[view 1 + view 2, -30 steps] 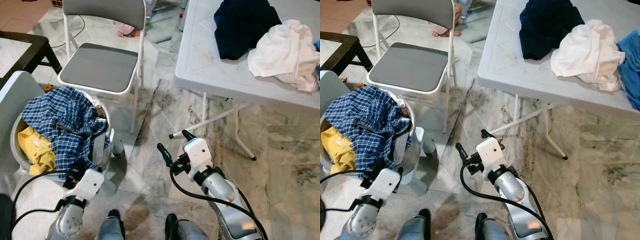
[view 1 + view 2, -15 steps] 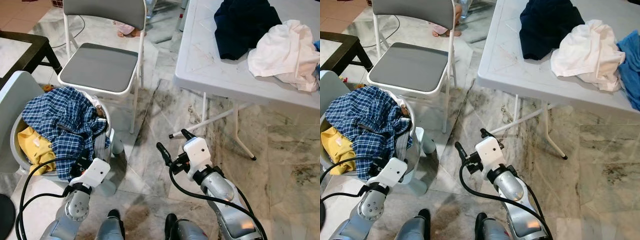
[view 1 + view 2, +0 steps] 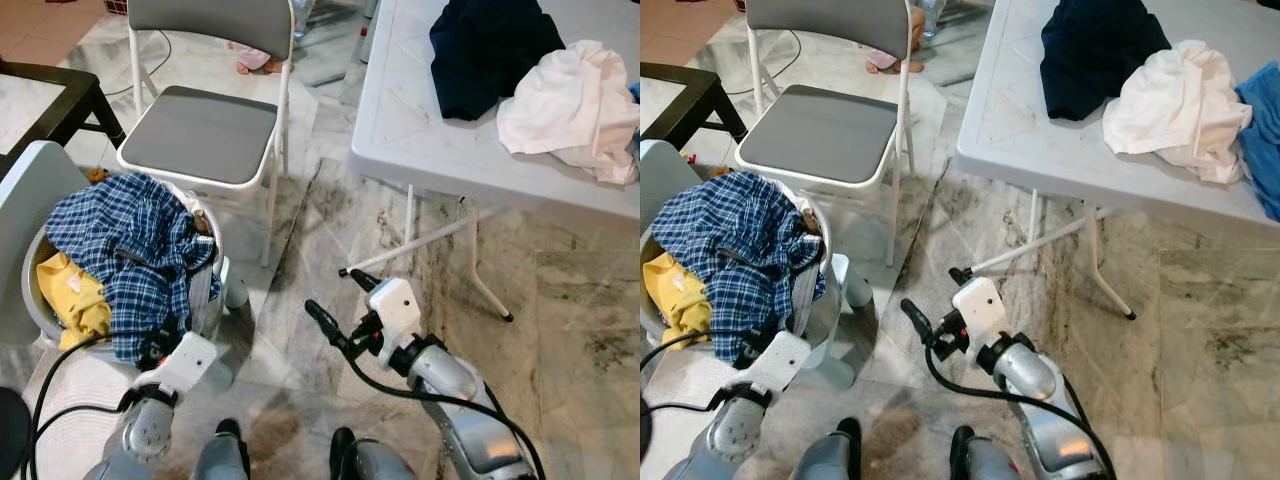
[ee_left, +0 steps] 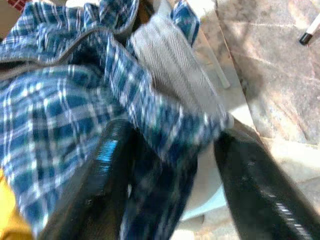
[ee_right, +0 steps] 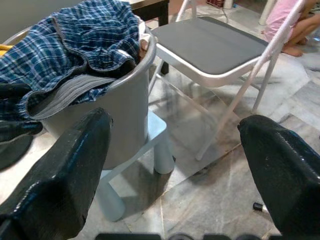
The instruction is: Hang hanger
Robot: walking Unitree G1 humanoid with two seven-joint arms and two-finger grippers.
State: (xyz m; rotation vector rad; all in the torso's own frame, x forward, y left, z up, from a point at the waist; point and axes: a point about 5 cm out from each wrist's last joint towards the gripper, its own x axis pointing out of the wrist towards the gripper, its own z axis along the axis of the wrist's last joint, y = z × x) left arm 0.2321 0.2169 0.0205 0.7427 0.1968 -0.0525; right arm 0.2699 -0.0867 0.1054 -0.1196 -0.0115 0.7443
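Observation:
A blue plaid shirt (image 3: 130,240) lies heaped over a grey laundry basket (image 3: 214,290) at my left, and its hem hangs over the rim. My left gripper (image 3: 158,348) is low against that hanging hem. In the left wrist view the left gripper (image 4: 172,137) is open, with plaid cloth (image 4: 75,110) between and behind its two fingers. My right gripper (image 3: 330,292) hovers open over the marble floor in front of me, holding nothing. In the right wrist view the right gripper (image 5: 175,122) points toward the basket (image 5: 125,110) and the chair (image 5: 215,50).
A yellow garment (image 3: 70,295) lies in the basket. A grey folding chair (image 3: 200,130) stands behind it. A white folding table (image 3: 420,130) at the right holds a navy garment (image 3: 490,50) and a white one (image 3: 570,95). A dark table (image 3: 50,90) stands far left.
My left arm rose toward the basket and then dropped back a little. My right gripper has shifted slightly down and to the left, still open.

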